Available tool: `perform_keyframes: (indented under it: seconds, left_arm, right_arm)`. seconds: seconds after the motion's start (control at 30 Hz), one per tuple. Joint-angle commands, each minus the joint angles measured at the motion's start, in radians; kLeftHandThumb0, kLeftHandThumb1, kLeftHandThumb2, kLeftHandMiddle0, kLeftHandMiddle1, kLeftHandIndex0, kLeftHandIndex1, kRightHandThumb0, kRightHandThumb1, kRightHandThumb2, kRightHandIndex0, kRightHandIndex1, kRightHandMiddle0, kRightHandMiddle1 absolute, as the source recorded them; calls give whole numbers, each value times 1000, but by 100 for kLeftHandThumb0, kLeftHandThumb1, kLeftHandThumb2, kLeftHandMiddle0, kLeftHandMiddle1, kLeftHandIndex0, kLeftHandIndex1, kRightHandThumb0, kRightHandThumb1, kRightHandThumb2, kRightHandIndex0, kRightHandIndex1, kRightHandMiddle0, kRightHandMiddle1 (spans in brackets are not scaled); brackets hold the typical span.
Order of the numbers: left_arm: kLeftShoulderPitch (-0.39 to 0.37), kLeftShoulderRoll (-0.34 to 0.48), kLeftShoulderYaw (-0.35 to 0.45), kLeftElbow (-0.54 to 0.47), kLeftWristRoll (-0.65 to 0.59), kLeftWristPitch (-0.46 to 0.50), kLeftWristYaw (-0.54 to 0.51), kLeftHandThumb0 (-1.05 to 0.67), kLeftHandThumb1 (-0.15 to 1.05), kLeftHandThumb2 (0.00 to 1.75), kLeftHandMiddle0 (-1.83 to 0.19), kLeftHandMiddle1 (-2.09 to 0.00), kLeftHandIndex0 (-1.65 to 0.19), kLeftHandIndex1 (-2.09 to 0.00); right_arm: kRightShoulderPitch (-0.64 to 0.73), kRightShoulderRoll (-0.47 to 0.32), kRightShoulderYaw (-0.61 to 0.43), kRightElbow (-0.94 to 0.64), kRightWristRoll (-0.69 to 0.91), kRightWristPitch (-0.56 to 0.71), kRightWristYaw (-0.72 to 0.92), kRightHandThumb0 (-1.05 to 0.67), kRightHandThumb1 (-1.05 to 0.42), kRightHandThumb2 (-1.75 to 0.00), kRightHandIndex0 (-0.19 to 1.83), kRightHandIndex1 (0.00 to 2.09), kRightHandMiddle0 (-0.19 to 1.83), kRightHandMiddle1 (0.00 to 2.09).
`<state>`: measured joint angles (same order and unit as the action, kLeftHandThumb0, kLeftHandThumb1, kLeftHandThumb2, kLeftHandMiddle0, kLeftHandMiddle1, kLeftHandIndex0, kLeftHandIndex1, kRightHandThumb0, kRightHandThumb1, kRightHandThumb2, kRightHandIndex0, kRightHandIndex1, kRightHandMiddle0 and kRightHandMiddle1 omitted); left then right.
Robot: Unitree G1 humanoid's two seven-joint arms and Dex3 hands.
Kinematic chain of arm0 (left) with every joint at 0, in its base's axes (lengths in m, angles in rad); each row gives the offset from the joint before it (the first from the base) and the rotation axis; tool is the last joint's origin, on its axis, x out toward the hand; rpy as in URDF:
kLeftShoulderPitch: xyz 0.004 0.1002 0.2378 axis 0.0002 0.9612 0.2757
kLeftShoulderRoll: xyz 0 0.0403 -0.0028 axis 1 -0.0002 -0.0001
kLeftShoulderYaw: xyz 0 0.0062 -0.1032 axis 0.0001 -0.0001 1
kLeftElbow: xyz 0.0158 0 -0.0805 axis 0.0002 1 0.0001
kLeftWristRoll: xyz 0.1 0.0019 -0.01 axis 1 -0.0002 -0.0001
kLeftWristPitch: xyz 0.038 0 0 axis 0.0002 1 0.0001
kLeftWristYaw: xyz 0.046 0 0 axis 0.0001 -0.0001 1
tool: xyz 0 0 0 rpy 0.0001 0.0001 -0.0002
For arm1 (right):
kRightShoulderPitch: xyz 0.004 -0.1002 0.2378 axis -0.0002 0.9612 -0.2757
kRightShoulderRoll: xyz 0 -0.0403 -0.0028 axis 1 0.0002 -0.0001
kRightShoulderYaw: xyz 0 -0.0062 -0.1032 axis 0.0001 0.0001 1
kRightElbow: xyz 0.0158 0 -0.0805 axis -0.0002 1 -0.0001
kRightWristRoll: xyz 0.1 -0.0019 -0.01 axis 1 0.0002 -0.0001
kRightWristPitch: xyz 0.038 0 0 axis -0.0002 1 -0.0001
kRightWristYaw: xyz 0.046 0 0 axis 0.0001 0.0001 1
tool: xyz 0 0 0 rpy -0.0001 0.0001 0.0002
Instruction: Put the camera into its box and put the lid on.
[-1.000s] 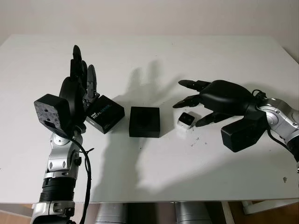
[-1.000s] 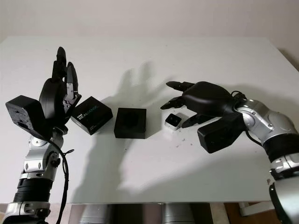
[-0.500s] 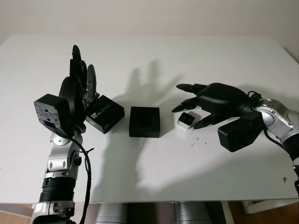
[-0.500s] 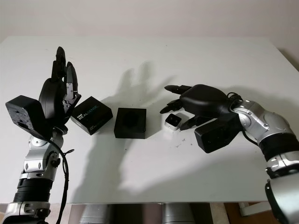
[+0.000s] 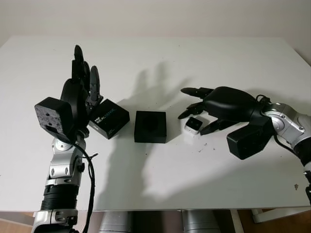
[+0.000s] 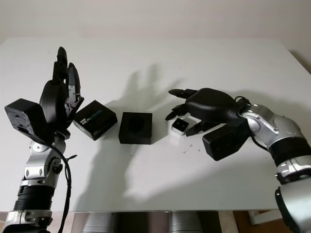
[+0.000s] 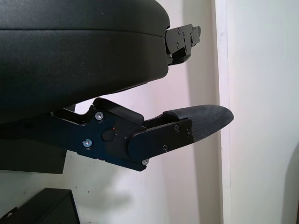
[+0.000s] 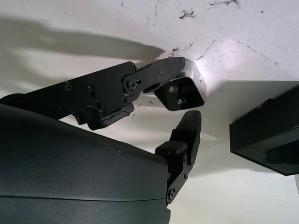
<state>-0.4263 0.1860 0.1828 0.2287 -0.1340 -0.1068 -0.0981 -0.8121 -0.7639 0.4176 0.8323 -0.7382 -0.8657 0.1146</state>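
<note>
Right wrist view: robot hand (image 8: 180,109) around camera (image 8: 180,93).

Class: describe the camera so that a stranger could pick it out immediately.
On the white table, three small things lie in a row. The camera is the one farthest right, under the right hand. It alone is pale; the box and the lid are black.

You've got two matte black three-finger hands here, the left hand (image 5: 80,92) and the right hand (image 5: 221,104), each with a smooth rounded shell. Look close and you see the finger links (image 8: 112,88) held by small dark screws, and the fingertips (image 7: 205,122) capped with textured pads. A boxy black camera block sits at each wrist. Behind them, your forearms are jointed silver metal with black collars, and a black cable loops beside the left one.
</note>
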Motion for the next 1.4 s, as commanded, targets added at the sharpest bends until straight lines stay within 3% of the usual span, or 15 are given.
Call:
perform_keyframes:
  seconds: [0.0, 0.23, 0.53, 0.8, 1.0, 1.17, 1.37]
  left_arm:
    - [9, 0, -2, -6, 3, -7, 1, -65, 105, 67, 19, 0, 19, 0]
    - [13, -1, 1, -20, 0, 8, 4, -66, 105, 67, 19, 0, 19, 0]
    - [12, -1, 0, -22, -1, 7, 0, -65, 105, 68, 19, 0, 19, 0]
    - [11, -2, 1, -19, -3, 3, -1, -64, 105, 67, 19, 0, 19, 0]
    - [10, 1, 1, -22, -1, 7, 1, -65, 105, 66, 19, 0, 19, 0]
    - [10, -1, 3, -27, -6, 10, 1, -64, 105, 65, 19, 0, 19, 0]
    - [7, 2, 1, -30, -2, 17, 1, -65, 105, 65, 19, 0, 19, 0]
  right_arm:
    - [-23, 3, 7, 14, -12, -8, -19, -41, -98, -6, 12, 6, 25, 111]
    - [-38, -2, 29, 37, -65, 3, -68, -39, -101, -5, 14, 6, 26, 134]
    - [-53, -12, 59, 51, -114, 29, -92, -40, -102, -6, 14, 5, 26, 133]
    - [-53, -12, 61, 50, -109, 49, -67, -39, -98, -5, 8, 5, 24, 87]
    - [-53, -13, 64, 47, -116, 57, -69, -40, -97, -5, 6, 5, 21, 75]
    - [-52, -13, 63, 43, -112, 68, -61, -40, -97, -5, 5, 5, 26, 49]
    - [-53, -14, 63, 45, -118, 68, -82, -40, -98, -6, 6, 6, 34, 46]
